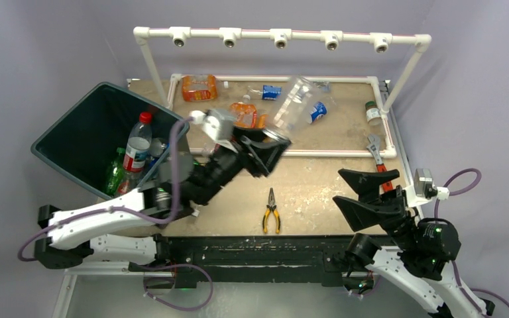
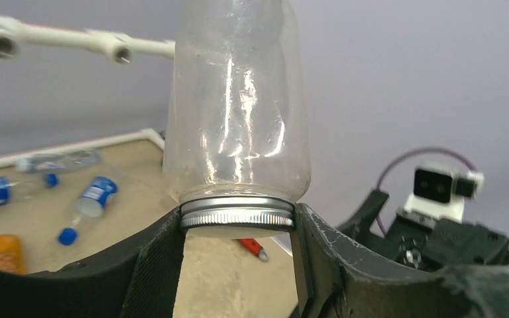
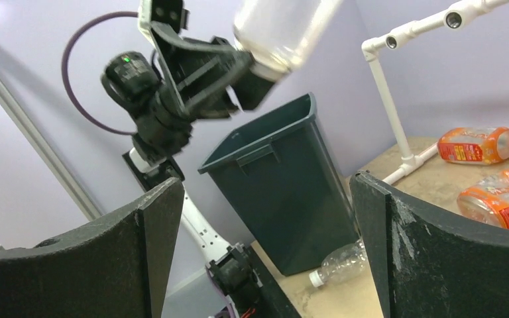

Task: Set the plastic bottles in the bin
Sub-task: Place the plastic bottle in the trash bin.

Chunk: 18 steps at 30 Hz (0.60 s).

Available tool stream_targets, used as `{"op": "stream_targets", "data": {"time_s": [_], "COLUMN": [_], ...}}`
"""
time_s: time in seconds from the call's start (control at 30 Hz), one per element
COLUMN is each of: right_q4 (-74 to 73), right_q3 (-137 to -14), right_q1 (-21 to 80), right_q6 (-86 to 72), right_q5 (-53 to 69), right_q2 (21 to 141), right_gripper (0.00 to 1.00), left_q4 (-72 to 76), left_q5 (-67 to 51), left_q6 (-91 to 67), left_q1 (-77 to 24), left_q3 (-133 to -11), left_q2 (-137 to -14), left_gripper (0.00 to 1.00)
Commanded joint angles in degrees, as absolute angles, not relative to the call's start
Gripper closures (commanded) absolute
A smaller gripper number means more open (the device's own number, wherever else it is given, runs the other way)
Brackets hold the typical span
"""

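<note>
My left gripper (image 1: pixel 275 142) (image 2: pixel 237 218) is lifted above the table's middle, shut on the silver lid of a clear, empty wide-mouthed bottle (image 1: pixel 297 99) (image 2: pixel 238 99) that sticks out past the fingers. The dark bin (image 1: pixel 79 139) (image 3: pixel 285 179) stands at the left. It holds a red-capped bottle (image 1: pixel 137 142) and a green one (image 1: pixel 114 173). More bottles lie at the back of the table: an orange pair (image 1: pixel 199 87) (image 1: pixel 245 114) and two with blue labels (image 1: pixel 272 92) (image 1: pixel 317 111). At the near right my right gripper (image 1: pixel 358 192) (image 3: pixel 265 192) is open and holds nothing.
Yellow-handled pliers (image 1: pixel 272 211) lie near the front edge. A red-handled wrench (image 1: pixel 378 156) lies at the right by the white pipe frame (image 1: pixel 278 33). A small green-lidded jar (image 1: pixel 372 112) stands at the far right. A clear bottle (image 3: pixel 338 264) lies against the bin's base.
</note>
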<state>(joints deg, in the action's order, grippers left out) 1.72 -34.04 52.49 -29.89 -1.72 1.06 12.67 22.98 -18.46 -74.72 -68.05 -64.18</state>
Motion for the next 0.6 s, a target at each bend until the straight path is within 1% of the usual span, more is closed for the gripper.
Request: {"op": "stream_targets", "data": {"time_s": [0.0, 0.1, 0.33, 0.43, 0.57], "right_q4": [2.78, 3.48, 3.58, 3.69, 3.83], "right_q3": [-32.86, -31.84, -30.86, -30.06, -28.95], "right_q1": [52.82, 52.82, 52.82, 52.82, 52.82], "right_q6": [-28.76, -28.87, -29.41, -29.74, -30.23], "right_q5": [-0.83, -0.21, -0.13, -0.37, -0.87], "right_q2": [0.26, 0.71, 2.23, 2.32, 2.20], "right_gripper": [0.01, 0.01, 0.01, 0.01, 0.01], "left_q4": [-4.17, -12.93, -34.93, -39.86, -42.65], "left_q5": [43.08, 54.08, 77.76, 85.01, 94.24], "left_q6": [-16.90, -17.89, -20.29, -22.01, -21.98], "left_q1": [-74.97, -74.97, -74.97, -74.97, -74.92], "left_q3": [-75.41, -79.51, -92.84, -94.45, -92.90], "left_q2": [-56.36, -54.59, -56.50, -55.70, -53.65], "left_gripper": [1.00, 1.00, 1.00, 1.00, 1.00]}}
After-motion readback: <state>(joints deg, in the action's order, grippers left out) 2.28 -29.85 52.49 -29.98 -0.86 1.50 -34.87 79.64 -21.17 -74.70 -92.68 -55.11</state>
